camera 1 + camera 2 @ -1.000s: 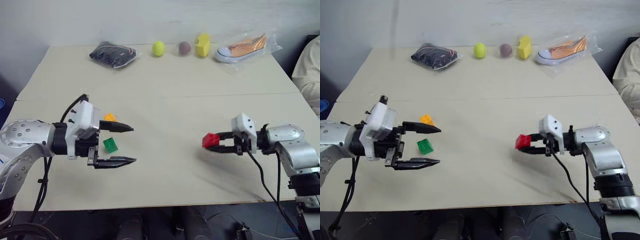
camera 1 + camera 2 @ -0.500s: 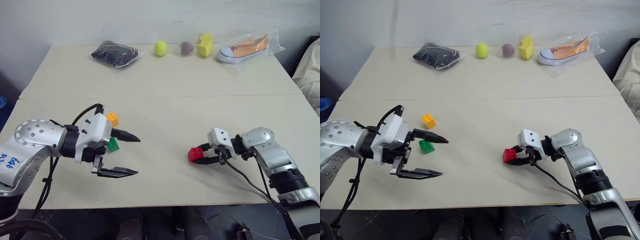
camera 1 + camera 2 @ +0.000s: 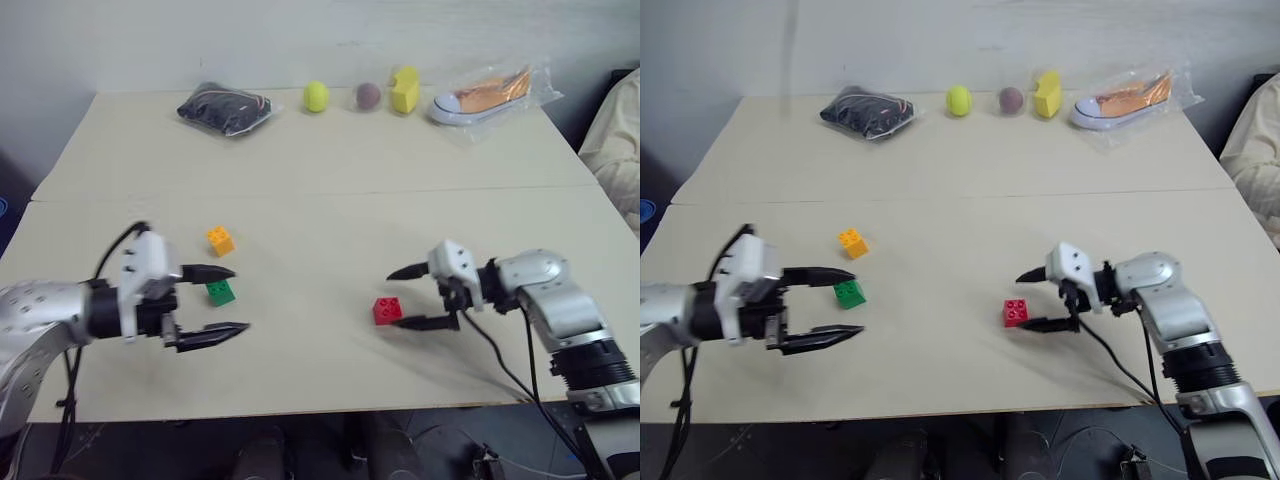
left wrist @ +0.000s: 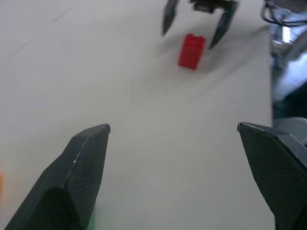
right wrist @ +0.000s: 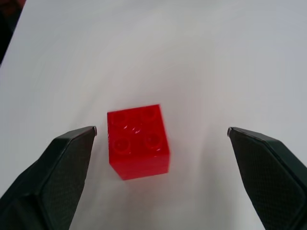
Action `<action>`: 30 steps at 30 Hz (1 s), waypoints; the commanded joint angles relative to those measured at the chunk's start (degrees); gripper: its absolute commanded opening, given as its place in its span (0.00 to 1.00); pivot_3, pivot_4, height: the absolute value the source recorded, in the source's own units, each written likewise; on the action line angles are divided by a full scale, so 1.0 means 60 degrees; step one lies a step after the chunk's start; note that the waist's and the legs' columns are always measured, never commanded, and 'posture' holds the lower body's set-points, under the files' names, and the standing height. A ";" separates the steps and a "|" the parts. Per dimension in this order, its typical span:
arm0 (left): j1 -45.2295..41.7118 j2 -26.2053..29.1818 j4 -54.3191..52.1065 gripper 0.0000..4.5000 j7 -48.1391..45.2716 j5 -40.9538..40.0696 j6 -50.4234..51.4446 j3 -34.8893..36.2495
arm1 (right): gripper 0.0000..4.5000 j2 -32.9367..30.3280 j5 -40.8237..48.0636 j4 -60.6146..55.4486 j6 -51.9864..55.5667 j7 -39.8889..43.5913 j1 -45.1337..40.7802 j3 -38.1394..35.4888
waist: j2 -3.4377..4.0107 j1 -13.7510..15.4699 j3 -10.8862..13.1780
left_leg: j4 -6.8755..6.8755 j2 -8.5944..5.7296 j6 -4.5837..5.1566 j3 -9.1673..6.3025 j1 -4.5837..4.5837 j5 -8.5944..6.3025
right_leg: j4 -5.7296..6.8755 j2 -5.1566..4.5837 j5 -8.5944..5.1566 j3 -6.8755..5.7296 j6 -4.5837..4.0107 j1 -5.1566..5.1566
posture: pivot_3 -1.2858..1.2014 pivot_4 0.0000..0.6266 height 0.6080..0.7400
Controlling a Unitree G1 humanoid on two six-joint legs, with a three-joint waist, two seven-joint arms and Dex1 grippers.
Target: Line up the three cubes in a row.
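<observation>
On table (image 3: 330,150), right fingers (image 3: 402,271) spread wide beside untouched red cube (image 3: 388,311).

The left hand (image 3: 220,300) reaches in from the left side, pointing toward the middle, its two black fingers spread wide with nothing between them. The right hand (image 3: 408,297) points leftward from a bent arm, its fingers also wide apart and gripping nothing.
</observation>
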 commanded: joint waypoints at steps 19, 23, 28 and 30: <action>-0.1470 -0.0393 0.3888 1.00 -0.0414 0.2790 -0.2893 -0.2307 | 1.00 -0.0314 0.2295 -0.2623 0.1804 -0.1097 -0.0393 -0.1131 | -0.0016 0.0236 -0.0011 | -0.0001 -0.0024 0.0017 -0.0019 -0.0002 -0.0038 | -0.0001 -0.0052 -0.0004 -0.0044 -0.0008 0.0010 | 0.52 0.24 1.00; -0.2416 -0.0565 0.4831 1.00 -0.0664 0.2947 -0.3177 -0.3133 | 1.00 -0.0167 0.2563 -0.2941 0.2092 -0.1382 -0.0494 -0.1105 | -0.0016 0.0098 -0.0011 | -0.0003 -0.0011 0.0019 0.0011 -0.0007 -0.0035 | 0.0026 -0.0026 -0.0002 -0.0032 -0.0006 0.0002 | 0.52 0.24 1.00; -0.3841 -0.1233 0.6146 0.96 -0.0719 0.3488 -0.3861 -0.4220 | 1.00 -0.0153 0.2790 -0.3510 0.2453 -0.1834 -0.0258 -0.1164 | -0.0018 0.0192 -0.0011 | 0.0015 -0.0010 0.0022 0.0012 -0.0010 -0.0034 | 0.0027 -0.0016 -0.0002 -0.0036 -0.0004 0.0003 | 0.52 0.24 1.00; -0.4057 -0.1335 0.6398 0.87 -0.0788 0.3600 -0.4081 -0.4379 | 1.00 -0.0172 0.2841 -0.3613 0.2521 -0.1908 -0.0189 -0.1169 | -0.0020 0.0209 -0.0012 | 0.0024 -0.0011 0.0023 0.0015 -0.0010 -0.0034 | 0.0025 -0.0017 0.0000 -0.0030 -0.0001 0.0002 | 0.52 0.24 1.00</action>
